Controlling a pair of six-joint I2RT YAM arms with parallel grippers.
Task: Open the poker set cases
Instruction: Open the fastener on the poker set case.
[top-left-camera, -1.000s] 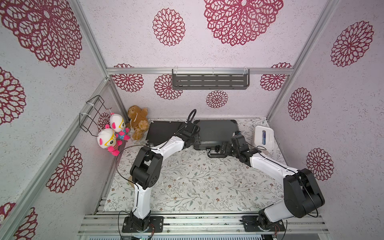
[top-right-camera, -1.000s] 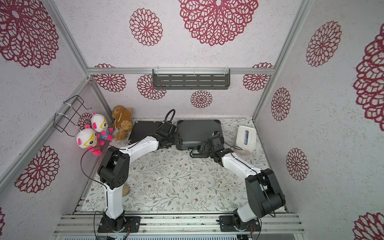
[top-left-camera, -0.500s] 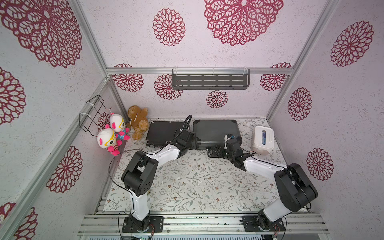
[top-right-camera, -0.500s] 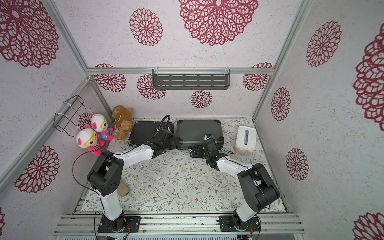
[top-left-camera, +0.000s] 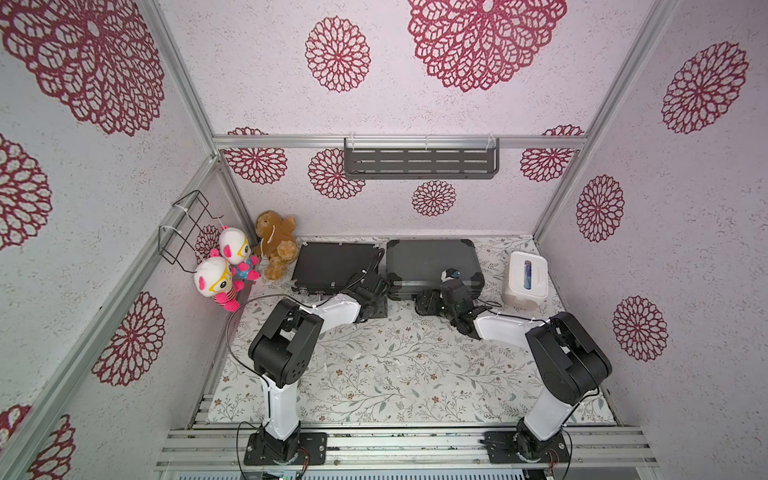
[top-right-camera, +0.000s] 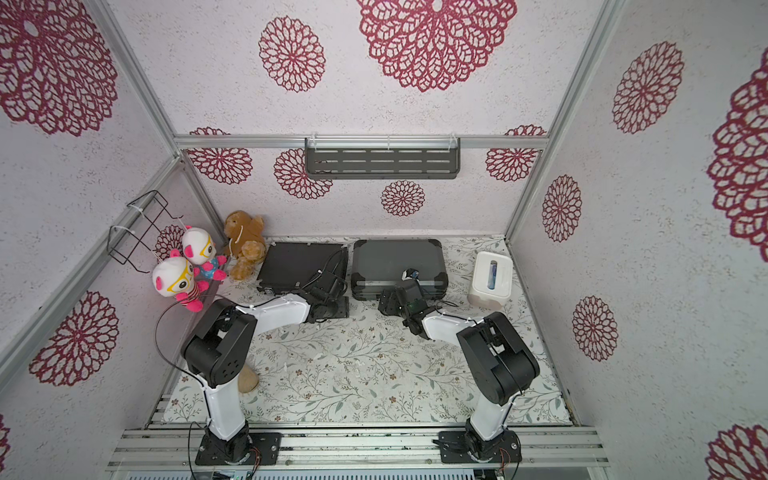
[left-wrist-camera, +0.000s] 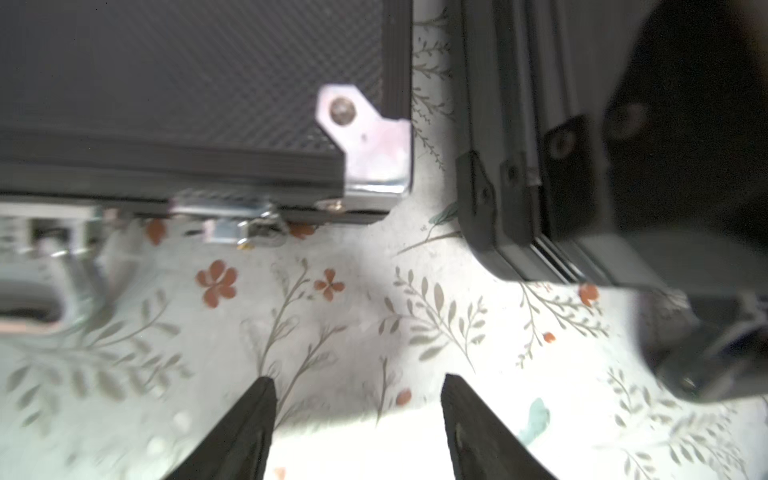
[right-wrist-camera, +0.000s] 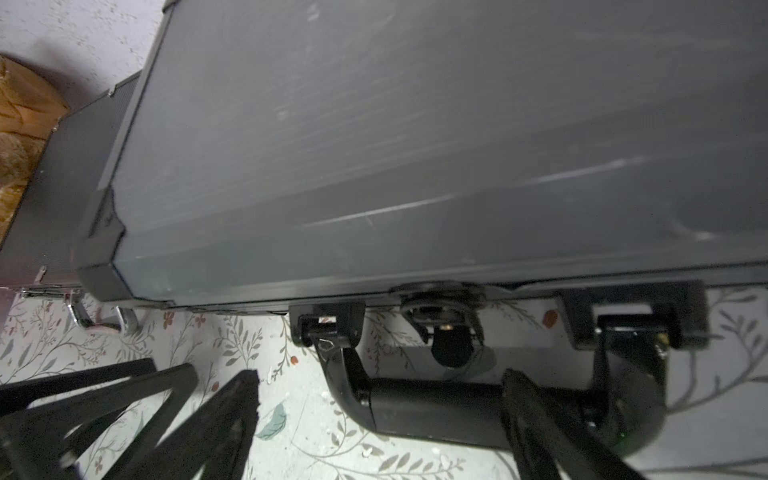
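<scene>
- Left wrist view: black case (left-wrist-camera: 187, 83) lies shut on the floral cloth (left-wrist-camera: 332, 311). The left gripper (left-wrist-camera: 357, 382) is near its silver corner, jaws apart, nothing between them.
- In both top views the black case sits at 11 o'clock on the table, with the grey case (top-left-camera: 432, 259) just beside it at 12, lid down.
- Right gripper (right-wrist-camera: 380, 374) is spread wide at the grey case's handle (right-wrist-camera: 436, 411), unclamped.
- Tissue box (top-left-camera: 525, 278) at 2 o'clock, plush toys (top-left-camera: 232, 266) at 10.

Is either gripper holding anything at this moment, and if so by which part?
Nothing is held. The left gripper is open over the table; the right gripper is open at the grey case's handle.
</scene>
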